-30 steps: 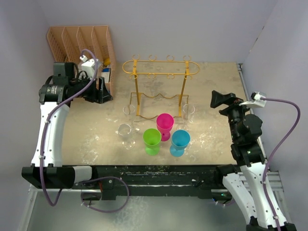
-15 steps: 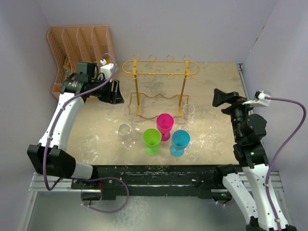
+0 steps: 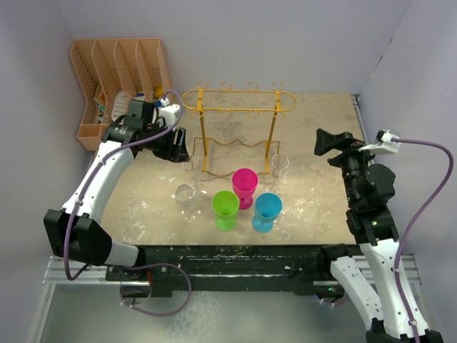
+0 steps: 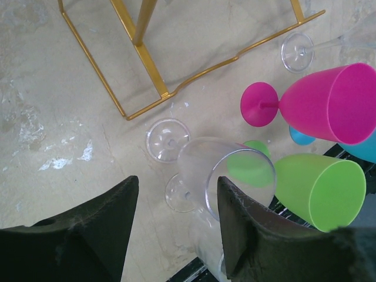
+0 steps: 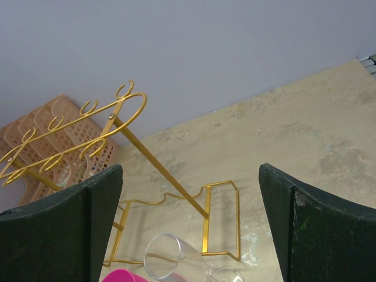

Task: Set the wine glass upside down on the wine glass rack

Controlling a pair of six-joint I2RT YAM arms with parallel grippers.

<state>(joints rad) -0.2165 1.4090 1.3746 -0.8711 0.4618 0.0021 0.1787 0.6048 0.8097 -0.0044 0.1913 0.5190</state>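
Left tool released above upright clear wine glass beside gold wine glass rack; right tool released, empty.

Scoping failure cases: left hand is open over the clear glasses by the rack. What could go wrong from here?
1. The clear wine glass below the open left hand stands close to a second clear glass; closing may knock that one over.
2. The green goblet and pink goblet stand just beside; a sideways sweep could topple them.
3. The wine glass rack is close by; a lifted glass might clip it.
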